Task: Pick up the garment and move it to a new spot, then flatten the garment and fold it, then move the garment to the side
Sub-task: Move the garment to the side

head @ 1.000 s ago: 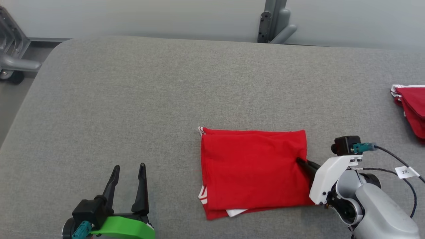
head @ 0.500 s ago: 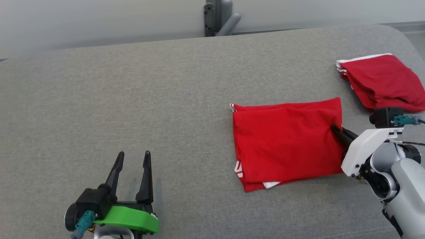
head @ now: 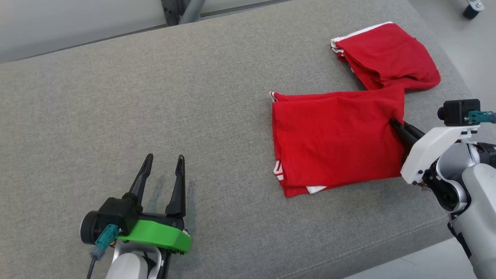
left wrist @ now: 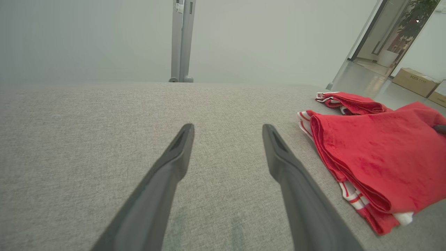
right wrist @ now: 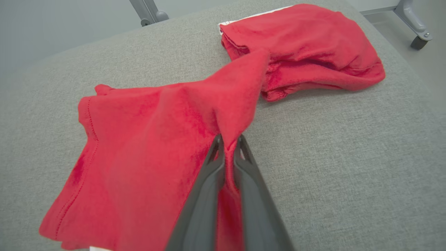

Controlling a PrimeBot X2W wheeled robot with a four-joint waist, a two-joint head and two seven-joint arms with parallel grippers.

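Your right pincer (head: 394, 124) stays clamped on the garment (head: 337, 139) at its 3 o'clock edge. The garment's corner now touches the folded red pile (head: 387, 54) at 1 o'clock. Your left pincer (head: 162, 162) stays spread at 7 o'clock.

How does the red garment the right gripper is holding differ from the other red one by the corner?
The held garment is pinched at its edge by the right gripper; the corner garment lies free. The held garment is spread as a flat rectangle; the corner garment is bunched and rumpled. Both are red with white trim.
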